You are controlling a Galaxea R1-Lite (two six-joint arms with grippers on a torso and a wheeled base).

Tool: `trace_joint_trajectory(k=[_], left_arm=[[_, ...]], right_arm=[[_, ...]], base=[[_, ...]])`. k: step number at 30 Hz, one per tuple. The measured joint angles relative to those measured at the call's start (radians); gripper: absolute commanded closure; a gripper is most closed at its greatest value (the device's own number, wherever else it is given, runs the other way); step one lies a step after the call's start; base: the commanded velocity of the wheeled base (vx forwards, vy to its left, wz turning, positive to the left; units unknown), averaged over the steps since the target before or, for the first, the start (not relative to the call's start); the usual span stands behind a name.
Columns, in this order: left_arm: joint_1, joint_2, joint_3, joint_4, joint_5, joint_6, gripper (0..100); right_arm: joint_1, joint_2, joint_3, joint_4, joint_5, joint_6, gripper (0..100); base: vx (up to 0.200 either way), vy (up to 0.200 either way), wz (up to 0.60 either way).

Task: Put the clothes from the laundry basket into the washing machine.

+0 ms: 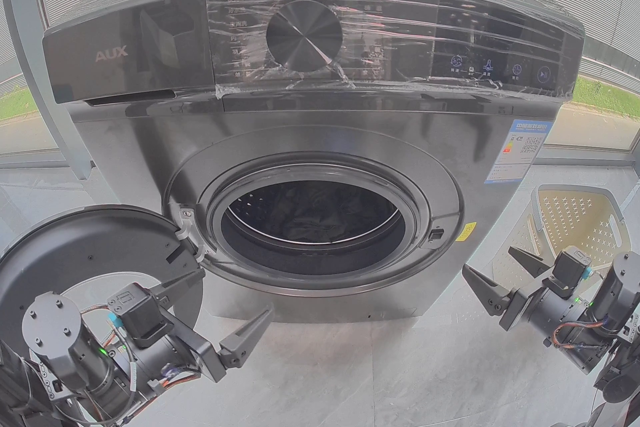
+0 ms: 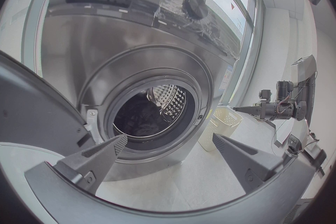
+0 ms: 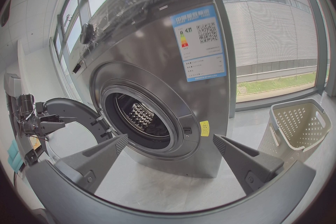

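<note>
A pale tiled floor (image 1: 373, 375) runs up to tall windows (image 3: 273, 25), and the washing machine (image 1: 133, 141) stands in the middle of the head view. Its round door (image 1: 73, 248) hangs swung out at 8 o'clock from the drum mouth. Just in front of that door, at 7 o'clock, the left gripper (image 1: 237, 290) hovers with its claw released and nothing in it. At the centre, dark clothes (image 1: 313, 211) lie inside the drum, behind the rim. At 4 o'clock from the drum the right gripper (image 1: 487, 258) is likewise spread and empty, just beside the laundry basket (image 1: 580, 228), which leans on the floor at 3 o'clock. No cloth shows on the basket's visible walls, though its bottom is hidden.

The loading looks nearly or fully done. The right arm should first look deep into the basket. Any remaining piece should be carried well past the drum rim before it is let go, so that nothing drapes over the door seal.
</note>
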Motion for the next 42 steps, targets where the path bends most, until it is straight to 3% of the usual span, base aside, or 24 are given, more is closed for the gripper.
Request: trace_joint_trajectory(k=[3, 14, 20, 26, 33, 42], left_arm=[[0.021, -0.021, 0.016, -0.031, 0.004, 0.025, 0], [0.055, -0.119, 0.024, -0.002, 0.030, 0.071, 0], [0.090, -0.192, 0.024, 0.069, 0.030, 0.086, 0], [0.124, -0.354, 0.024, 0.320, 0.027, 0.091, 0], [0.149, -0.626, 0.024, 0.651, 0.027, 0.094, 0], [0.249, -0.957, 0.024, 0.944, 0.019, 0.089, 0]], right_arm=[[-0.003, -0.018, 0.000, 0.001, -0.003, -0.001, 0], [-0.010, -0.082, 0.000, 0.044, -0.034, -0.010, 0], [-0.027, -0.207, 0.000, 0.230, -0.028, -0.047, 0], [-0.039, -0.383, 0.001, 0.461, -0.021, -0.064, 0], [-0.098, -0.536, 0.001, 0.581, -0.030, -0.067, 0], [-0.205, -0.727, 0.000, 0.746, -0.049, -0.070, 0]], base=[[-0.200, 0.000, 0.00], [-0.200, 0.000, 0.00], [-0.200, 0.000, 0.00], [-0.200, 0.000, 0.00], [-0.057, 0.000, 0.00], [0.000, 0.000, 0.00]])
